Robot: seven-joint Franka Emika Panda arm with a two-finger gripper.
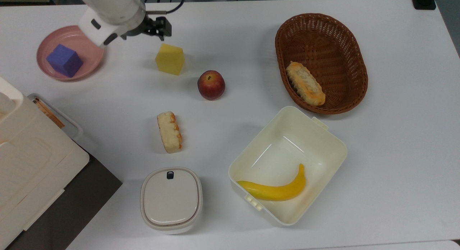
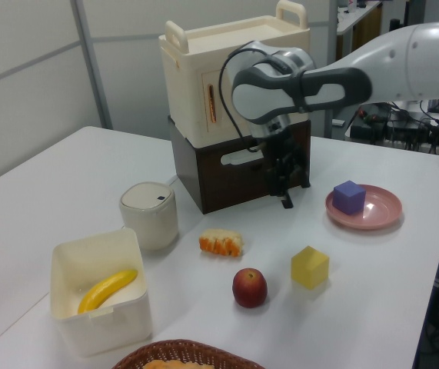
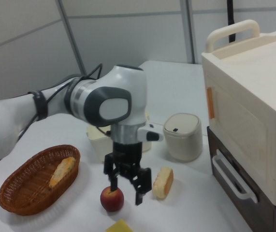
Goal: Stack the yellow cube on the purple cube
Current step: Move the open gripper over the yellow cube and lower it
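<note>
The yellow cube point(image 1: 170, 59) rests on the white table, with nothing touching it; it also shows in the left view point(image 2: 310, 267) and at the right view's bottom edge point(image 3: 122, 226). The purple cube point(image 1: 64, 60) sits in a pink plate point(image 1: 91, 61) at the top view's left, and in the left view point(image 2: 349, 197) too. My gripper point(image 1: 162, 27) hangs in the air, open, with nothing between its fingers. In the top view it appears just beyond the yellow cube, toward the top edge. In the right view the gripper point(image 3: 126, 191) hovers well above the table.
A red apple point(image 1: 211, 85) and a bread piece point(image 1: 169, 132) lie near the yellow cube. A wicker basket point(image 1: 362, 75) holds another bread. A cream box point(image 1: 339, 149) holds a banana point(image 1: 276, 190). A lidded white pot point(image 1: 170, 199) and a large cream case point(image 1: 32, 163) stand at the top view's lower left.
</note>
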